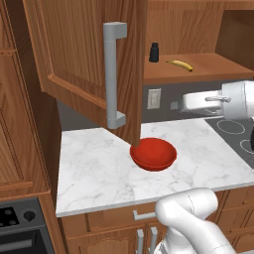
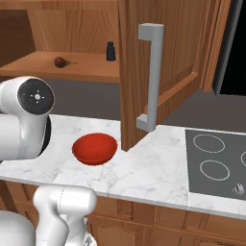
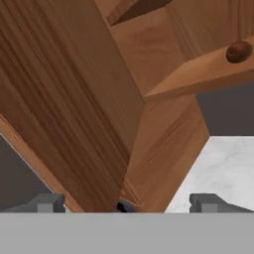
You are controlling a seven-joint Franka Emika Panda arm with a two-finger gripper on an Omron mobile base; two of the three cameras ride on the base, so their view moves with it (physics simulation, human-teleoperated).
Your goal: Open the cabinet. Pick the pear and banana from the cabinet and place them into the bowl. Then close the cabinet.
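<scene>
The cabinet (image 1: 198, 67) stands with both doors swung wide, the left door (image 1: 74, 54) and the right door (image 2: 163, 62) jutting out over the counter. On its shelf lie the yellow banana (image 1: 180, 64) and the small brown pear (image 2: 59, 62), which sits at the upper right of the hand view (image 3: 239, 51). The red bowl (image 1: 154, 154) rests on the marble counter below, beside the door edges (image 2: 94, 148). My gripper (image 3: 128, 204) is open with nothing between its fingers, close to a wooden door panel and below the shelf.
A small black bottle (image 1: 154, 52) stands on the shelf between the fruits. The doors' long grey handles (image 1: 113, 74) (image 2: 151, 77) stick out toward me. A cooktop (image 2: 216, 158) lies right of the bowl. A wall outlet (image 1: 154, 98) sits under the shelf.
</scene>
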